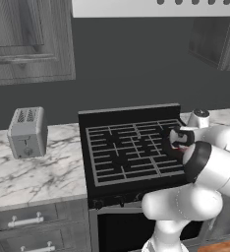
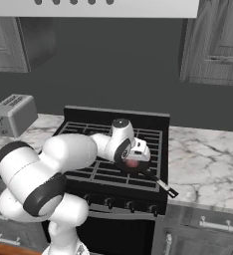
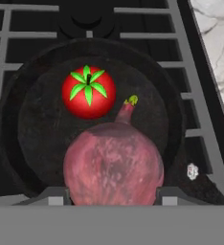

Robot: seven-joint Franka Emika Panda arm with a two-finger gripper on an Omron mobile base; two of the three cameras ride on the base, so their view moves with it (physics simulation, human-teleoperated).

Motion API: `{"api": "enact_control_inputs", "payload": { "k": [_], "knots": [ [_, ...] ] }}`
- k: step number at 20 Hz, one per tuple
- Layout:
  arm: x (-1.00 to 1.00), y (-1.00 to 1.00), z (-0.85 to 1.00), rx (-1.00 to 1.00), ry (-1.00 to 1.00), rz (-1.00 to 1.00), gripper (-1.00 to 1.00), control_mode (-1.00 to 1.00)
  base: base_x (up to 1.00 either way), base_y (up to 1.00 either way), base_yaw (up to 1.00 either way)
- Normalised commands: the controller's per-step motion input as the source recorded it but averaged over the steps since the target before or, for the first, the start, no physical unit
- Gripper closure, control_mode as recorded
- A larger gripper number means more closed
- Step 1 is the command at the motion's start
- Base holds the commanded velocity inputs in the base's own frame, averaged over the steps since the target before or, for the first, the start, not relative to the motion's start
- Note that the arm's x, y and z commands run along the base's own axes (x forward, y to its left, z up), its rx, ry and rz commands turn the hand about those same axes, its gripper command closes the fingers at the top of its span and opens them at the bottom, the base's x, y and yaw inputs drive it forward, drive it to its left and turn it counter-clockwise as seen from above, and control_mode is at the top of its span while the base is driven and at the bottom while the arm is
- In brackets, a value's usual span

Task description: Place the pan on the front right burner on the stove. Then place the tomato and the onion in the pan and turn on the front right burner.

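Jaws of my gripper point(image 3: 113, 194) sit either side of the onion point(image 3: 113, 162) (whether they pinch it, I cannot tell). Just beyond lies the tomato point(image 3: 88, 92), both inside the pan point(image 3: 32, 143) on the stove point(image 1: 131, 147).

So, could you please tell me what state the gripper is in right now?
Gripper: closed on the onion, within the rim of the pan, next to the tomato.

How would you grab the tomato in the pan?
From straight above, jaws across the round middle of the tomato. Its green top faces up, and it sits clear of the onion inside the pan, so both flanks look free.
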Motion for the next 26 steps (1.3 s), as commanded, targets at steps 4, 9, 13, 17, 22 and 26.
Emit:
{"api": "enact_control_inputs", "payload": {
  "k": [4,9,13,17,22,26],
  "knots": [
    [0.17,0.0,0.0,0.0,0.02,-0.02,1.0,-1.0,0.0,0.0,0.0],
    [0.29,0.0,0.0,0.0,0.06,-0.03,1.0,-1.0,0.0,0.0,0.0],
    [0.28,0.0,0.0,0.0,0.03,-0.03,1.0,-1.0,0.0,0.0,0.0],
    [0.03,0.0,-0.09,0.0,0.02,0.0,1.0,-1.0,0.0,0.0,0.0],
    [-0.01,0.0,-0.15,0.0,0.0,0.0,1.0,-1.0,0.0,0.0,0.0],
    [0.0,0.0,-0.17,0.0,0.0,0.0,1.0,-1.0,0.0,0.0,0.0]
  ]
}}
